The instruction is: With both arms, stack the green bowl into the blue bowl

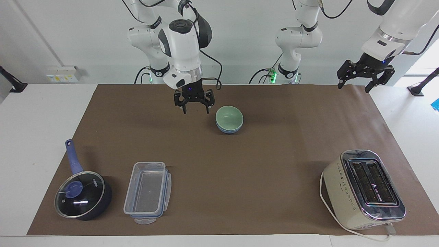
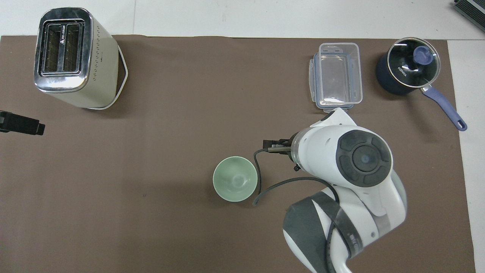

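Tabletop: green bowl (image 1: 229,116) beside right claw (image 1: 194,105)

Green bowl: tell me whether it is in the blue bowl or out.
In. The green bowl sits nested in the blue bowl; only the blue rim shows below it.

Count: green bowl (image 1: 229,116) 1, nested in blue bowl (image 1: 229,129) 1 | lidded saucepan (image 1: 83,195) 1 | clear plastic container (image 1: 148,192) 1 | toaster (image 1: 364,189) 1 | brown mat (image 1: 274,171) 1 | grippers 2: right gripper (image 1: 194,105), left gripper (image 1: 364,79)
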You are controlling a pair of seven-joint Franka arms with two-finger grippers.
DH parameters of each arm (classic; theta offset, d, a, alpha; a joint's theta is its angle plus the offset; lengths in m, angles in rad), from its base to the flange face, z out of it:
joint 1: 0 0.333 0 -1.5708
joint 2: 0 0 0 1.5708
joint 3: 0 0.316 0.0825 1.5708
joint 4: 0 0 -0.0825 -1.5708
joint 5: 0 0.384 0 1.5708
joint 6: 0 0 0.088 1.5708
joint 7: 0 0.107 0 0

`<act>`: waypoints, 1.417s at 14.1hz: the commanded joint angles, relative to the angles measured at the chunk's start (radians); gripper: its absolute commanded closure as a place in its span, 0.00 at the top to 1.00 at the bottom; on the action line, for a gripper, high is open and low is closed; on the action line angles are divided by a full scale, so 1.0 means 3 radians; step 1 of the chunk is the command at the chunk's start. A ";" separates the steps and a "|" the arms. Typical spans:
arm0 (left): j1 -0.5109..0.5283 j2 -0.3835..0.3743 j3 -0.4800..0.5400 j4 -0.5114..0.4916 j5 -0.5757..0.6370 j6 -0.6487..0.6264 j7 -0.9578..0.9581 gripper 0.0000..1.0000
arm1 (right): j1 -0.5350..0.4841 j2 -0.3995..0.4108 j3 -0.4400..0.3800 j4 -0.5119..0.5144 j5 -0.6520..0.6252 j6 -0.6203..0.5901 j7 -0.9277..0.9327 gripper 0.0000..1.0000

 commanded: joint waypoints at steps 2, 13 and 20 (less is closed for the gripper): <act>-0.0001 0.0003 -0.0005 0.0031 0.0036 -0.0051 -0.0017 1.00 | -0.0144 -0.0066 0.0030 0.0304 -0.0052 -0.0267 0.0062 1.00; 0.0030 0.0003 -0.0005 0.0031 0.0036 -0.0005 -0.0017 1.00 | -0.0712 -0.0332 -0.0062 0.0755 0.0004 -0.0804 0.0032 1.00; 0.0020 0.0003 -0.0005 0.0026 0.0036 -0.0015 -0.0017 1.00 | -0.0712 -0.0471 -0.0823 0.0750 0.0020 -0.1315 -0.0534 1.00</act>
